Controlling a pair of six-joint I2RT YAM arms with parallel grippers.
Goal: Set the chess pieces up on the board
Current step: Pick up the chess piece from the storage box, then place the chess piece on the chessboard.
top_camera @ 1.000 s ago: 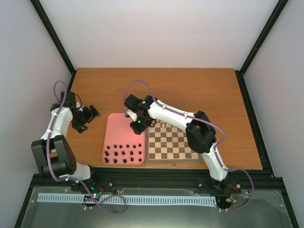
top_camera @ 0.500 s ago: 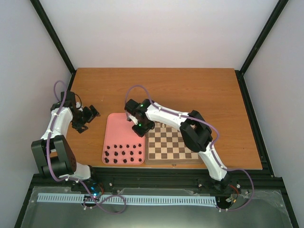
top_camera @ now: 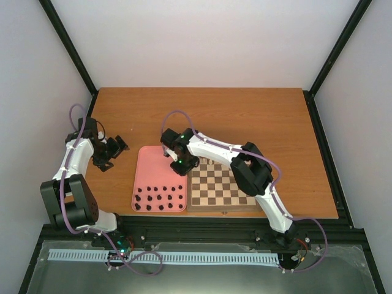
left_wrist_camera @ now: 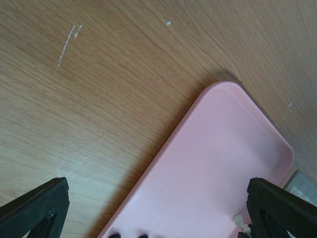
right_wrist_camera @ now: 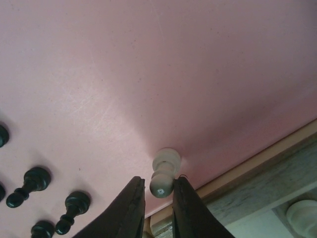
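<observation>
look to the left first. your left claw hangs over the brown wooden table, near the far left corner of the flat pink plastic tray. its two fingers are spread wide and there is nothing between them.

next comes the tray. in its near part you have a bunch of tiny black chess pieces. the far part is mostly bare pink. close to its right wall sits one small cream-white chess pawn. your right claw is down on it, and the fingers are closing on the pawn's round head from both sides.

right of the tray, side by side with it, lies the square wooden chessboard with light and dark brown checks. your right arm reaches over its far left corner.
</observation>
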